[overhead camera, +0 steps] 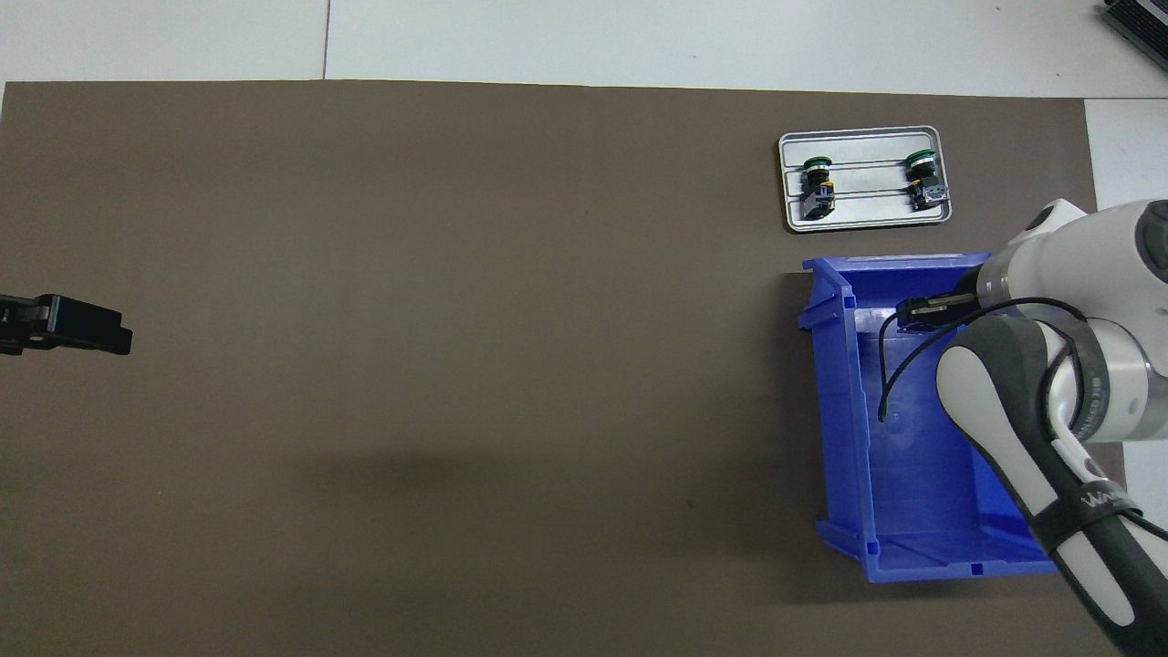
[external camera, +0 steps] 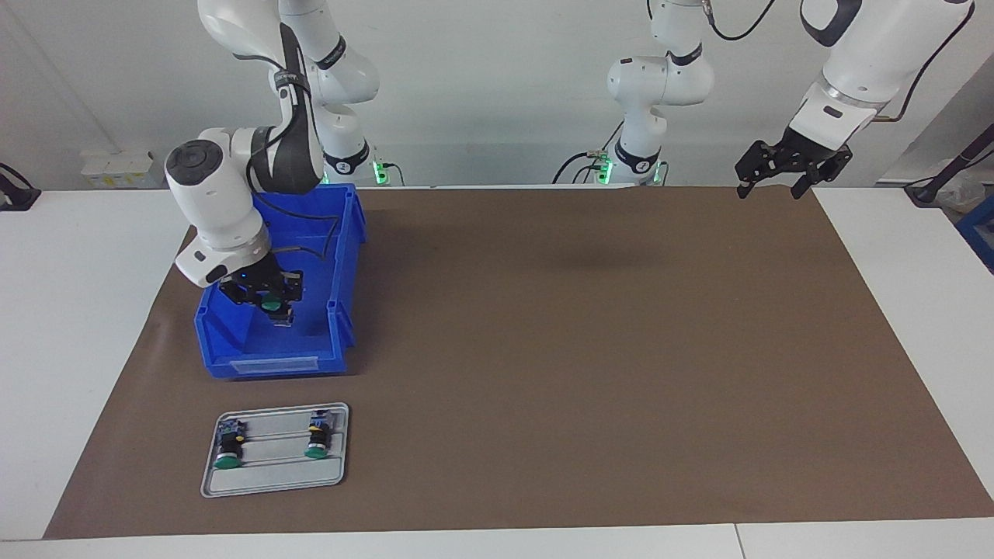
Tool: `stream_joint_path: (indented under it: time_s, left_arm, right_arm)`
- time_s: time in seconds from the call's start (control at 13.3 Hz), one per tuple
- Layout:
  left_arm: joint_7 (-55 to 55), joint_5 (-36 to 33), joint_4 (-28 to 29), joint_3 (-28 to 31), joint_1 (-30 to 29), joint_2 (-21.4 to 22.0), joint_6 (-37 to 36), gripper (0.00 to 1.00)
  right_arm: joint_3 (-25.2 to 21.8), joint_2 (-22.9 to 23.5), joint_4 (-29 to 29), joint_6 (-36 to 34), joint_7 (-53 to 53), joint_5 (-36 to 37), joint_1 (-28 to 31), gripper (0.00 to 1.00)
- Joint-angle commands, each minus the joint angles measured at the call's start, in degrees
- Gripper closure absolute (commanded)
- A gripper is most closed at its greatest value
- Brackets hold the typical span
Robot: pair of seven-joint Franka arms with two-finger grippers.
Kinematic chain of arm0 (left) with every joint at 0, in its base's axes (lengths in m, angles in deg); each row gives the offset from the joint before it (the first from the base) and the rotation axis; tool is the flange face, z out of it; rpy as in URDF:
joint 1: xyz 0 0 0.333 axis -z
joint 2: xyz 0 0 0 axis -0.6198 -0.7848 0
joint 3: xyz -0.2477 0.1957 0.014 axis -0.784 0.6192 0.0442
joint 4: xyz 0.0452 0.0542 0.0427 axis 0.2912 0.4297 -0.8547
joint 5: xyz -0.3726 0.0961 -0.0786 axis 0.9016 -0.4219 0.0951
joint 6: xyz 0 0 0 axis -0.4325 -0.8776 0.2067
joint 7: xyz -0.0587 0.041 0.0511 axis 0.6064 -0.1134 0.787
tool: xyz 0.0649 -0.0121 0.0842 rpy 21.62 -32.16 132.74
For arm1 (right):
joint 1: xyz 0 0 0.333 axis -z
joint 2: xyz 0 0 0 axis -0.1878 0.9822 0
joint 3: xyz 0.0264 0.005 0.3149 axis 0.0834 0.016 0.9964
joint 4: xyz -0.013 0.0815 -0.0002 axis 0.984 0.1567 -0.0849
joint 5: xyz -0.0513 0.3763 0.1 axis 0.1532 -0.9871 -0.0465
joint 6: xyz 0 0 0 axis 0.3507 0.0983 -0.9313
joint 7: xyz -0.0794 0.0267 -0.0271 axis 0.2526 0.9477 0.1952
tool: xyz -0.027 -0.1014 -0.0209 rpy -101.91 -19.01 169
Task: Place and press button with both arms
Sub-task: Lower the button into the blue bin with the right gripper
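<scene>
Over the blue bin (external camera: pixel 233 341), at its end toward the grey tray (external camera: pixel 272 481), the right gripper (external camera: pixel 264 299) grips a green-capped button (external camera: pixel 272 305); the placing step is underway. Next, release it into the bin. The left gripper (external camera: pixel 780 167) waits open over the mat's side edge.

A white table (external camera: pixel 70 326) carries a large brown mat (external camera: pixel 590 357) that covers most of its top. A plain pale wall (external camera: pixel 497 85) rises along the robots' end (evenly lit, no windows in view). A small white box (external camera: pixel 116 168) sits by the wall at the right arm's end.
</scene>
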Motion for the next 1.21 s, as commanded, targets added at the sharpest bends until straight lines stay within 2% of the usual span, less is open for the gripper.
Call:
stream_joint_path:
  time_s: [0.0, 0.53, 0.6, 0.68, 0.83, 0.98, 1.13]
  left_arm:
    - [-0.6, -0.7, 0.7, -0.4, -0.5, 0.8, -0.5, 0.00]
    - [-0.6, -0.7, 0.7, -0.4, -0.5, 0.8, -0.5, 0.00]
    - [-0.6, -0.8, 0.7, -0.4, -0.5, 0.8, -0.5, 0.00]
    - [-0.6, -0.7, 0.7, -0.4, -0.5, 0.8, -0.5, 0.00]
    - [-0.6, -0.7, 0.7, -0.4, -0.5, 0.8, -0.5, 0.00]
    - [-0.6, -0.7, 0.7, -0.4, -0.5, 0.8, -0.5, 0.00]
    - [-0.6, -0.8, 0.7, -0.4, -0.5, 0.8, -0.5, 0.00]
  right_arm:
    - [0.6, 2.4, -0.2, 3.6, 4.2, -1.5, 1.3, 1.00]
    - [0.6, 5.6, -0.6, 6.5, 3.9, -1.7, 1.1, 1.00]
    - [0.6, 5.7, -0.5, 6.4, 3.9, -1.7, 1.1, 0.67]
    - [0.6, 5.6, -0.4, 6.2, 3.5, -1.7, 0.9, 0.38]
    - [0.6, 4.0, -0.2, 5.5, 1.5, -1.9, 0.8, 0.20]
    - [0.6, 1.8, -0.2, 3.2, -1.0, -2.1, 0.9, 0.13]
    - [0.6, -1.7, -0.2, 1.3, -4.1, -2.1, 0.8, 0.12]
